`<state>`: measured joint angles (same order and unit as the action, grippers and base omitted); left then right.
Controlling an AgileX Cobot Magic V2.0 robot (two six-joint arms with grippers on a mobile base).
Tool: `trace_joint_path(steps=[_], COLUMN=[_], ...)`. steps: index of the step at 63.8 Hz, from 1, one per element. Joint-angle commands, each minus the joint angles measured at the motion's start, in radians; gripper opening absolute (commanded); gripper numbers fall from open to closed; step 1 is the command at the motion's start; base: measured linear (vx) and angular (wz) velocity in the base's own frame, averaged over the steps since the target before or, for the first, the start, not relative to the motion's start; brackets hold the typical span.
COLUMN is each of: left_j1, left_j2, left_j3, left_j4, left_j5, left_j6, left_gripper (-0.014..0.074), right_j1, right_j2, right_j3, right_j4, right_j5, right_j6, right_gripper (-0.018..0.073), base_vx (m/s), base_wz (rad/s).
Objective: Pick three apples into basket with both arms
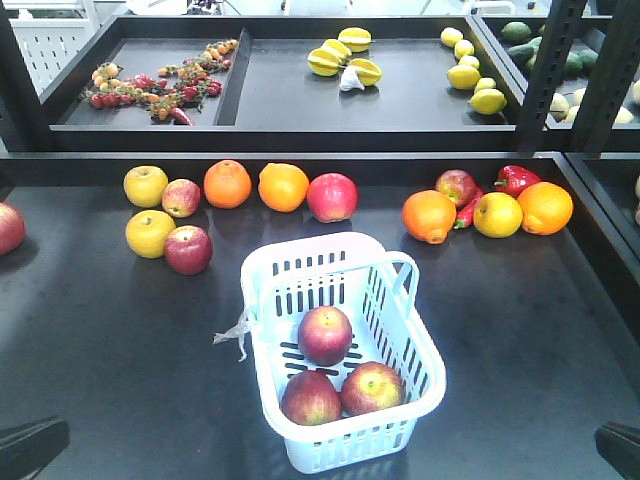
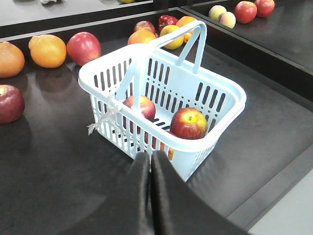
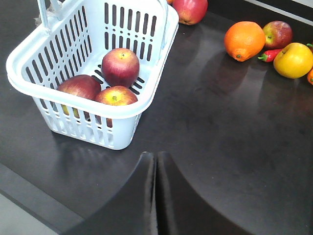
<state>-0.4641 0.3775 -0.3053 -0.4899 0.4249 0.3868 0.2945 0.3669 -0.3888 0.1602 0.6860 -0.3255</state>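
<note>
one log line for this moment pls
apples: three in basket | left claw: shut, empty | right claw: shut, empty | both claws off basket

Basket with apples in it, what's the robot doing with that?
The pale blue-white plastic basket on the dark table holds three red apples with yellowish blush. Nothing is being handled now: the left gripper and the right gripper are both shut and empty, hanging above the table near the basket. Other apples and oranges sit along the table's back edge.
</note>
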Motion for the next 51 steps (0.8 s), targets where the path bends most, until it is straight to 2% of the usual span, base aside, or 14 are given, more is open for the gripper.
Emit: trace_joint_path(steps=[1,24,31,36,39,46,51], left_j1=[-0.001,-0.001,-0.001,-0.001,-0.001,-0.001,-0.001], left_j2=[0.004,0.004,0.004,0.002,0.002,0.001,0.001], left_j3=[-0.027,-0.027,-0.027,-0.012,0.008,0.094,0.164], left_j4=[-0.025,-0.025,0.01,0.074,0.133,0.28,0.354], left_j5=[-0.058,-0.058,-0.061,-0.065,-0.067,-0.107,-0.159], left_j6=[-0.007,-0.006,-0.012,-0.085,-0.159,-0.387,-0.478], left_gripper=[-0.0008,-0.0008,-0.0008,-0.0008,-0.0008,-0.0008,-0.0008], right_j1=[-0.005,-0.005,-0.005,-0.005,-0.005,-0.005,-0.005], right_j2=[0.007,0.007,0.007,0.007,0.007,0.007,0.007], right_j3=[-0.024,-0.024,-0.024,-0.024,-0.024,-0.024,-0.024], right_j4=[-0.004,-0.004,-0.004,-0.004,-0.004,-0.004,-0.004], right_j5=[-0.069,-0.067,-0.067,-0.067,-0.067,-0.067,-0.063], right_j6=[0.002,0.002,0.002,0.002,0.002,0.002,0.002], right_gripper=[-0.0001,-0.0001,-0.0001,-0.0001,-0.0001,-0.0001,-0.0001], base_vx=[0.0,0.0,0.0,0.0,0.0,0.0,0.0], base_wz=[0.0,0.0,0.0,0.0,0.0,0.0,0.0])
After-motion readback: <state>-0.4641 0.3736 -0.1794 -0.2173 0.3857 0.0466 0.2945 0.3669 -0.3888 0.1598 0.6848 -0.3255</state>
